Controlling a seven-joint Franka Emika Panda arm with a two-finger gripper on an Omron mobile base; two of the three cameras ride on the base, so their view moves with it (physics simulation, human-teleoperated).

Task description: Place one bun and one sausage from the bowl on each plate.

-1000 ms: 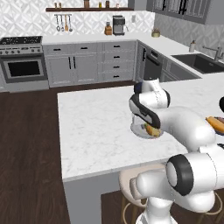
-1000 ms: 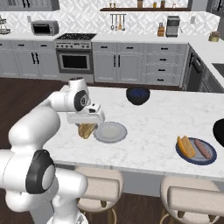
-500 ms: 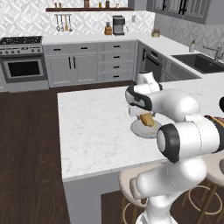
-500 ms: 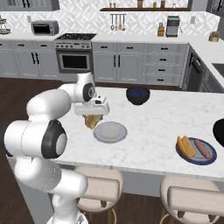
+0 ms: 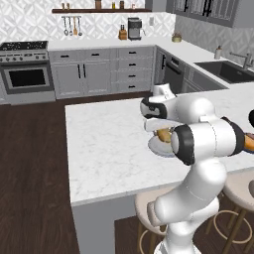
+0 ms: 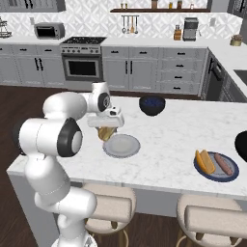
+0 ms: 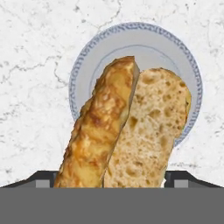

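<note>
My gripper [image 6: 105, 126] is shut on a golden split bun [image 6: 103, 133], which hangs from it just above the counter at the left rim of the light grey plate [image 6: 123, 145]. From the hand, the bun [image 7: 127, 131] stands between the fingertips of the gripper [image 7: 111, 179], with the grey plate [image 7: 131, 39] right below it. From the left base, the gripper [image 5: 159, 130] holds the bun [image 5: 163, 135] over the plate [image 5: 158, 148]. The dark blue plate [image 6: 202, 172] at the right carries a bun [image 6: 205, 161] and a sausage [image 6: 223, 164]. The black bowl [image 6: 241, 144] is cut by the right edge.
A smaller dark blue bowl [image 6: 152, 104] stands at the back of the marble island. Stools [image 6: 111, 207] sit under the island's near edge. My own white arm [image 5: 208, 139] hides the island's right part in the left base view.
The arm has swung its elbow round, and the gripper has carried the bun slightly up and toward the grey plate. The plates and bowls have not moved.
</note>
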